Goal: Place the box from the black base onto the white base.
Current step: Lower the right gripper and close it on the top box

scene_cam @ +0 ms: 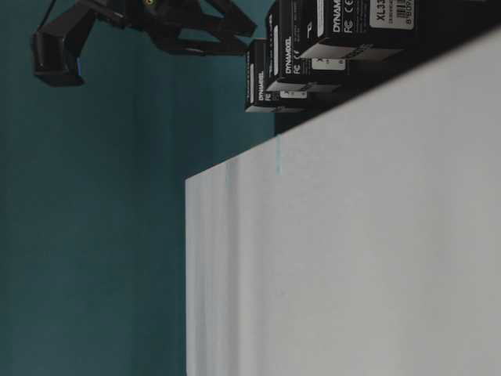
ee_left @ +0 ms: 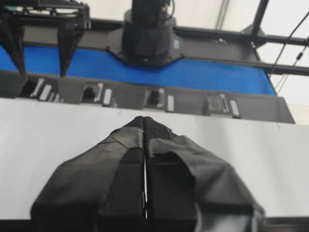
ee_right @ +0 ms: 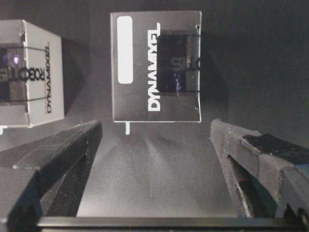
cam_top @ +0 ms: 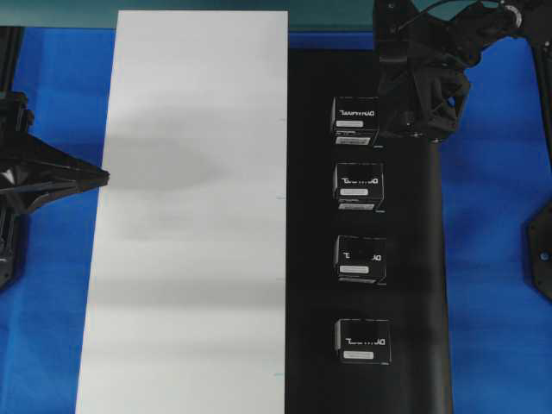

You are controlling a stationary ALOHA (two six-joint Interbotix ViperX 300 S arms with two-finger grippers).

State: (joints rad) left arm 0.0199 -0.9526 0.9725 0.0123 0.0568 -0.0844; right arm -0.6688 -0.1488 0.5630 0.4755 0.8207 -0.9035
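Four alike black boxes stand in a row on the black base [cam_top: 414, 259]. My right gripper [cam_top: 397, 116] is open and empty, hovering just right of the farthest box [cam_top: 355, 121]. In the right wrist view that box [ee_right: 155, 66] lies ahead of the open gripper [ee_right: 155, 128], outside the jaws, with the second box [ee_right: 29, 72] at the left. The white base [cam_top: 190, 216] lies bare beside the black base. My left gripper [cam_top: 97, 178] is shut and empty at the white base's left edge; it is also in the left wrist view [ee_left: 145, 121].
The other boxes [cam_top: 359, 184], [cam_top: 360, 259], [cam_top: 362, 341] stand evenly spaced down the black base. A blue surround [cam_top: 496, 259] borders both bases. The table-level view shows the right gripper [scene_cam: 244, 39] beside the far end of the box row [scene_cam: 262, 78].
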